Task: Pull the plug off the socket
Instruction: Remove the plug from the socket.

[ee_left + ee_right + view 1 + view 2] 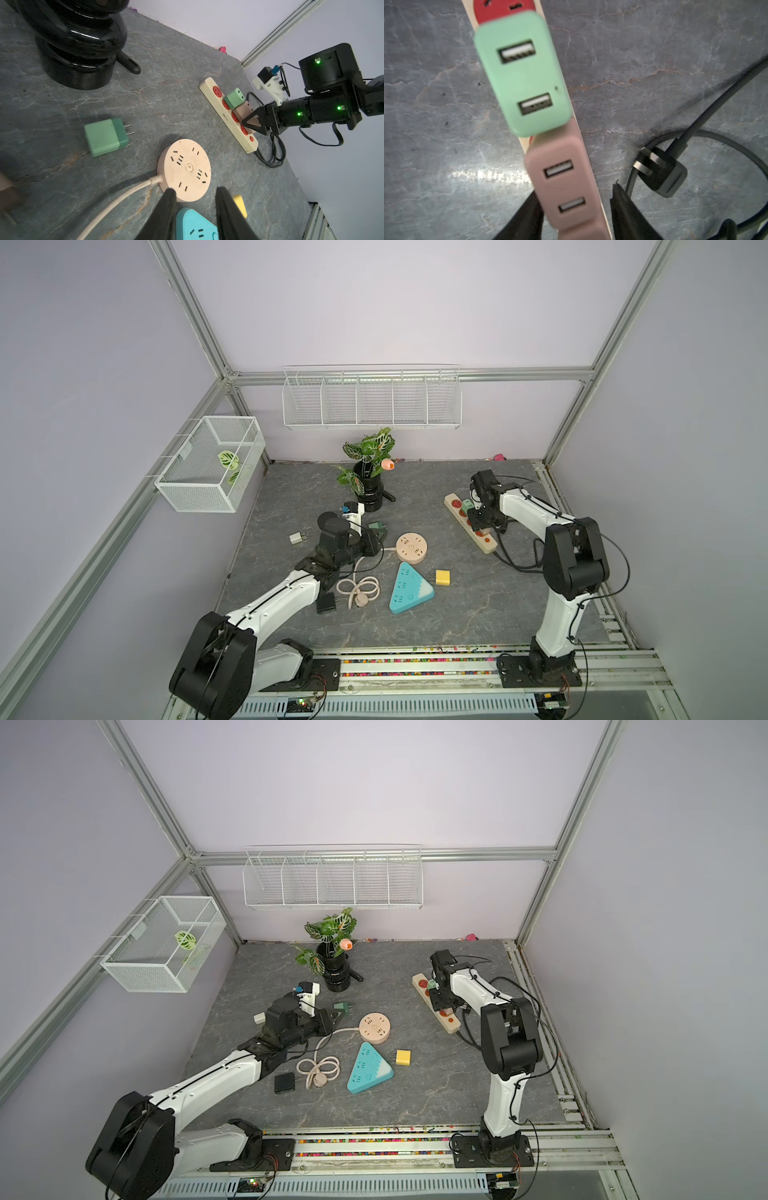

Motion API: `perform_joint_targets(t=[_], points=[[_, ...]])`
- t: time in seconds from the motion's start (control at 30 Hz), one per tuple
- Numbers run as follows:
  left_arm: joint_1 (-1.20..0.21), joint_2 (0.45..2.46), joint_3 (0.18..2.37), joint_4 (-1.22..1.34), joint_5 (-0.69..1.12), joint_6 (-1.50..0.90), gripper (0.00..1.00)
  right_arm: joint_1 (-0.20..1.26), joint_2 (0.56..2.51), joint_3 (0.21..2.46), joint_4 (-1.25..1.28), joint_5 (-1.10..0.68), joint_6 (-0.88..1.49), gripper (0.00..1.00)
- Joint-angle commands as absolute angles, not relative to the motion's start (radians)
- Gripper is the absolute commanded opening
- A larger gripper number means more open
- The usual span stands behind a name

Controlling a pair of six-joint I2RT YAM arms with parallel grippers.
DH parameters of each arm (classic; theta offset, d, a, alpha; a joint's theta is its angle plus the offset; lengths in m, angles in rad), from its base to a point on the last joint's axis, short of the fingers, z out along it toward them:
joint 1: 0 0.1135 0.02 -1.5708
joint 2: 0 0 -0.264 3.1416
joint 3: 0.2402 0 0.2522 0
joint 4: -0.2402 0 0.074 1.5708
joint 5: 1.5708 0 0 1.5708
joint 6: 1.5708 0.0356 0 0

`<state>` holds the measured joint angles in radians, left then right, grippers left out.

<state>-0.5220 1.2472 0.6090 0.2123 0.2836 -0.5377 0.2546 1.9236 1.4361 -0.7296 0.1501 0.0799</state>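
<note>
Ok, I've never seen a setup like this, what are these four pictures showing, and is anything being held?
These are two white-and-black robot arms fixed at the edge of a grey marble-look tabletop. Two pictures look down from two overhead cameras; the other two come from a camera on each arm's wrist. On the table lie a cream power strip with red sockets, a round peach socket hub, a teal triangular socket block, a yellow cube plug and a loose green charger. A mint-green charger and a dusty-pink charger are plugged into the strip. The right gripper straddles the pink one with jaws open, a gap showing on one side. The left gripper hovers open, empty.
</note>
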Motion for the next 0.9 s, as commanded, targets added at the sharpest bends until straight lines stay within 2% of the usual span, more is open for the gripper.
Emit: perform_joint_targets(t=[0.0, 0.1, 0.23, 0.3, 0.53, 0.73, 0.87], points=[[-0.559, 1.302, 0.677, 0.262, 0.266, -0.535, 0.45, 0.262, 1.859, 1.396, -0.731, 0.100, 0.081, 0.43], [-0.578, 1.394, 0.739, 0.300, 0.249, -0.596, 0.51, 0.275, 1.812, 1.370, -0.711, 0.080, 0.081, 0.29], [-0.587, 1.567, 0.870, 0.364, 0.242, -0.724, 0.54, 0.297, 1.740, 1.315, -0.674, 0.069, 0.091, 0.07], [-0.591, 1.657, 0.932, 0.409, 0.249, -0.783, 0.55, 0.302, 1.698, 1.273, -0.638, 0.055, 0.101, 0.00], [-0.622, 1.953, 1.182, 0.523, 0.353, -0.865, 0.59, 0.301, 1.562, 1.107, -0.497, -0.008, 0.122, 0.00], [-0.667, 2.107, 1.325, 0.546, 0.393, -0.848, 0.68, 0.299, 1.482, 1.006, -0.406, -0.075, 0.106, 0.00], [-0.680, 2.171, 1.360, 0.582, 0.424, -0.851, 0.71, 0.298, 1.454, 0.971, -0.376, -0.116, 0.105, 0.00]])
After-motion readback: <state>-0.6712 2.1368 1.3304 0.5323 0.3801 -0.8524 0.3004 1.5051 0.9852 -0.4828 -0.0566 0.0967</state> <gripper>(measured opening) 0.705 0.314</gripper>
